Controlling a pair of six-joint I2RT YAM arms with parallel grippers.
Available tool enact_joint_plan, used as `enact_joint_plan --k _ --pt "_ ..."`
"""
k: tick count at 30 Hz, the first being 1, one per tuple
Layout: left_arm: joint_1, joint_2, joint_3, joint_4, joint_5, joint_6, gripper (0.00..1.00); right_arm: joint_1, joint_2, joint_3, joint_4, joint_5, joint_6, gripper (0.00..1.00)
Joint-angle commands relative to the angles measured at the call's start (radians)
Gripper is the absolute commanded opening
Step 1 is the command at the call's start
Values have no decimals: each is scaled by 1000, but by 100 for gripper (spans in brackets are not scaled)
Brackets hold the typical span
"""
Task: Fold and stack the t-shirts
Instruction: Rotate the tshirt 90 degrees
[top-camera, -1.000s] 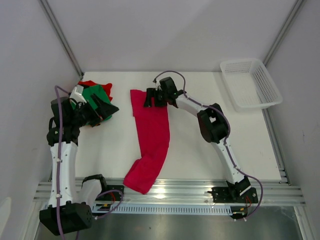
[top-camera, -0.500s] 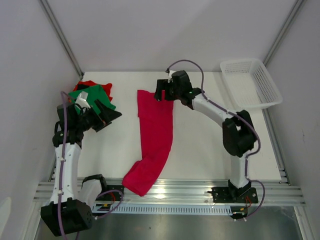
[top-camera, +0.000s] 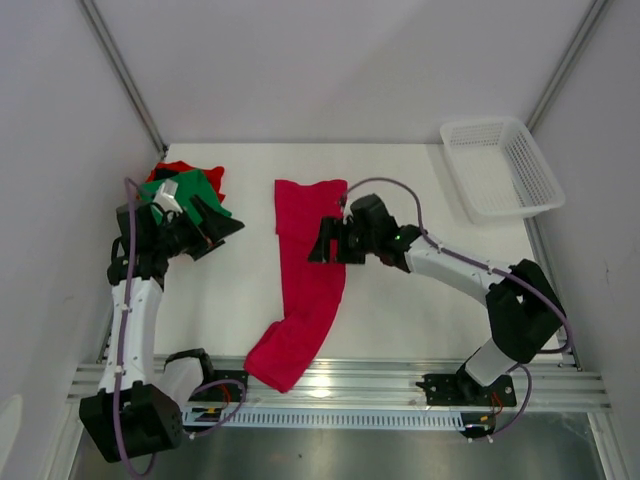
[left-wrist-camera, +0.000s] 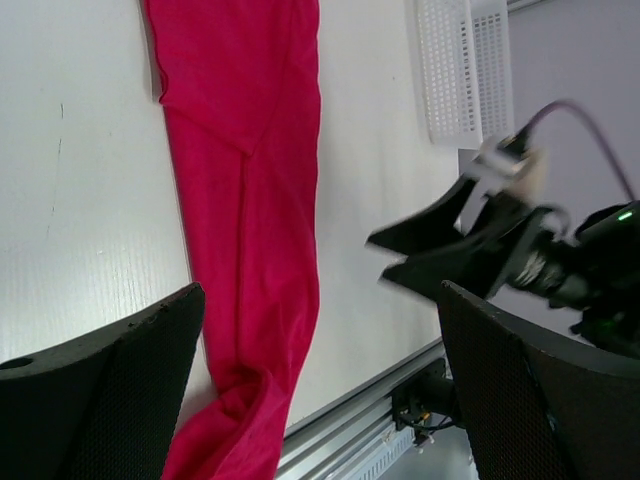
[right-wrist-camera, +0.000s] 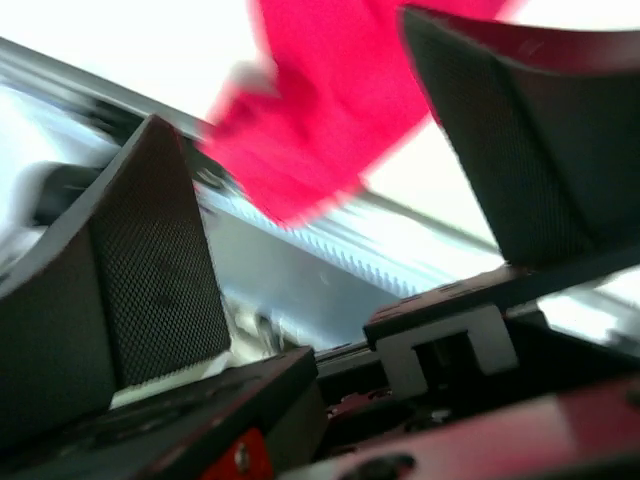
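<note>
A crimson t-shirt (top-camera: 312, 262) lies as a long narrow strip down the middle of the table, its near end bunched over the front edge. In the left wrist view the same t-shirt (left-wrist-camera: 250, 200) stretches away. My right gripper (top-camera: 322, 246) hovers open at the strip's right edge, about halfway along, with nothing between its fingers. Its own view is blurred, with the red cloth (right-wrist-camera: 330, 110) beyond the open right gripper (right-wrist-camera: 320, 200). My left gripper (top-camera: 222, 225) is open and empty, beside a pile with a green t-shirt (top-camera: 190, 190) over a red t-shirt (top-camera: 180, 168).
A white mesh basket (top-camera: 484, 123) stands at the far right corner. A metal rail (top-camera: 400, 375) runs along the near table edge. Grey walls close in the left and right sides. The left wrist view also catches the basket (left-wrist-camera: 460, 60) and the right gripper (left-wrist-camera: 440, 250).
My right gripper has moved from the shirt's far end toward me, to the middle of the strip. The shirt's far end now lies flat. The left arm has barely shifted.
</note>
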Motion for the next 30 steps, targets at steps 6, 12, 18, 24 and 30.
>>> enact_joint_plan --k 6,12,18,24,30 --pt "11 75 66 54 52 -1 99 164 -101 -199 -42 -146 115 86" --pt "11 111 94 52 57 7 100 204 -213 -193 -72 -154 178 86" --pt "9 129 91 68 61 -5 100 250 -250 -203 -76 -201 229 86" --pt "9 135 96 68 66 -13 99 336 -133 -211 22 -236 249 86" --pt "9 128 99 40 60 2 100 392 26 -124 20 -298 212 86"
